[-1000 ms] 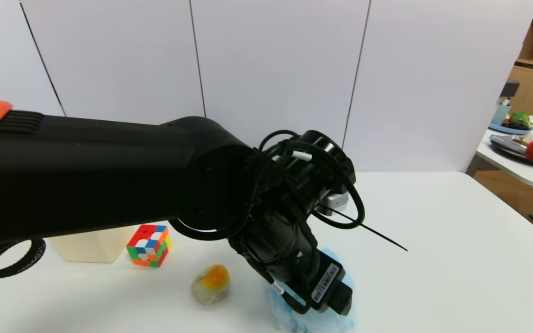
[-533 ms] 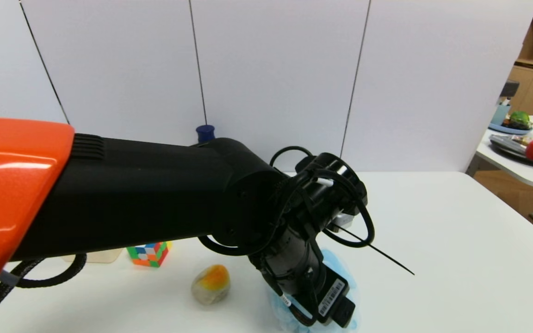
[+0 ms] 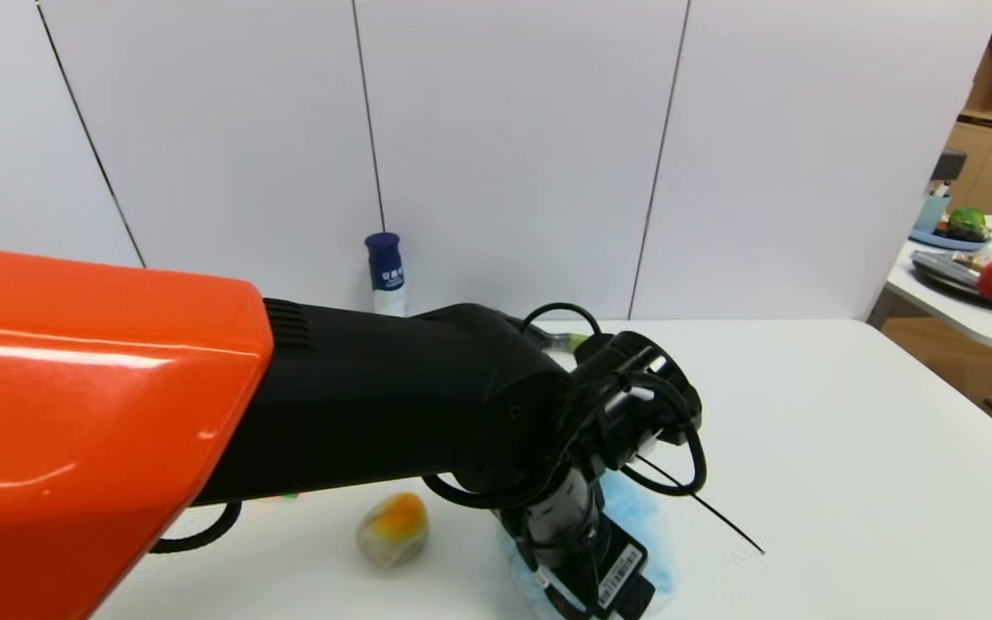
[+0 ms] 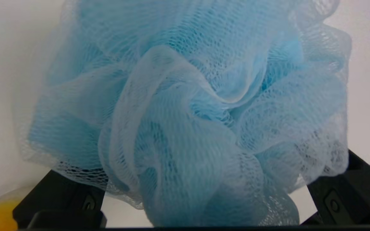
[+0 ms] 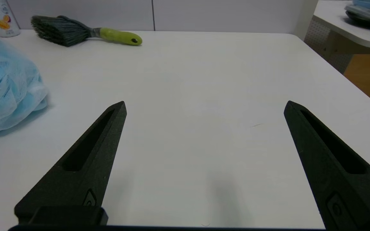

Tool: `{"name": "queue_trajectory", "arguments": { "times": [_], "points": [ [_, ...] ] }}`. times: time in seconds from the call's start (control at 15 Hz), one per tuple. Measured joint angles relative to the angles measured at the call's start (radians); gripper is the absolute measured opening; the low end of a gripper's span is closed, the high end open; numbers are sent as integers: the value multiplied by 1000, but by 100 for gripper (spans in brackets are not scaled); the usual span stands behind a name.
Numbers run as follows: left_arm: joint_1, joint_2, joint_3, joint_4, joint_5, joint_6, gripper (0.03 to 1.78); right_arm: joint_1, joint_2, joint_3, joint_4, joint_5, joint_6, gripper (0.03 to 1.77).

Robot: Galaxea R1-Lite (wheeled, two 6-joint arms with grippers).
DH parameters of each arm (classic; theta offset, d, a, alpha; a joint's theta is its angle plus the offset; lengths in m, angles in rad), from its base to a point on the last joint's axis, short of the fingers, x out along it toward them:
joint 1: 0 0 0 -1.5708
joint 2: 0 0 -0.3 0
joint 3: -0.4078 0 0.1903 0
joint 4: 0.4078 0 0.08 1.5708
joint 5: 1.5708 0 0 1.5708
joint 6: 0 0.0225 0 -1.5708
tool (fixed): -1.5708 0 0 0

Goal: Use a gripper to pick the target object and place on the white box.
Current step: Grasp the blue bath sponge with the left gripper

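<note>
The light-blue mesh pouf [image 3: 642, 517] lies on the white table near the front, mostly under my left gripper [image 3: 612, 590]. In the left wrist view the pouf [image 4: 191, 106] fills the space between the two black fingers [image 4: 59, 200], which stand wide apart on either side of it; their tips are hidden by the mesh. The left gripper is open around the pouf. My thick black and orange left arm hides the white box. The right gripper [image 5: 204, 106] hovers open over bare table to the right of the pouf [image 5: 8, 86], holding nothing.
An orange-grey egg-shaped lump [image 3: 393, 527] sits just left of the pouf. A blue-capped bottle [image 3: 385, 274] stands at the back wall, with a green-handled brush [image 5: 85, 32] lying near it. A side table with fruit [image 3: 970, 293] stands off to the right.
My left arm has sunk lower, bringing the hand down onto the pouf. It now covers the white box and the puzzle cube and uncovers the bottle.
</note>
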Motion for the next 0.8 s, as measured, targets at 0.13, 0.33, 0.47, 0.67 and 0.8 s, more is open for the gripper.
{"name": "queue_trajectory", "arguments": {
  "times": [0.13, 0.33, 0.47, 0.67, 0.8],
  "points": [
    [-9, 10, 2, -12, 55, -2, 169, 0, 0, 0, 0, 0, 0, 170],
    [-17, 20, 7, -52, 66, -8, 169, 0, 0, 0, 0, -1, 2, 170],
    [-19, 25, 9, -61, 66, -11, 169, 0, 0, 0, 0, -1, 3, 170],
    [-24, 31, 16, -63, 66, -14, 169, 0, 0, 0, 0, -1, 3, 170],
    [-27, 33, 23, -63, 66, -16, 169, 0, 0, 0, 0, -1, 3, 170]
  ]
}}
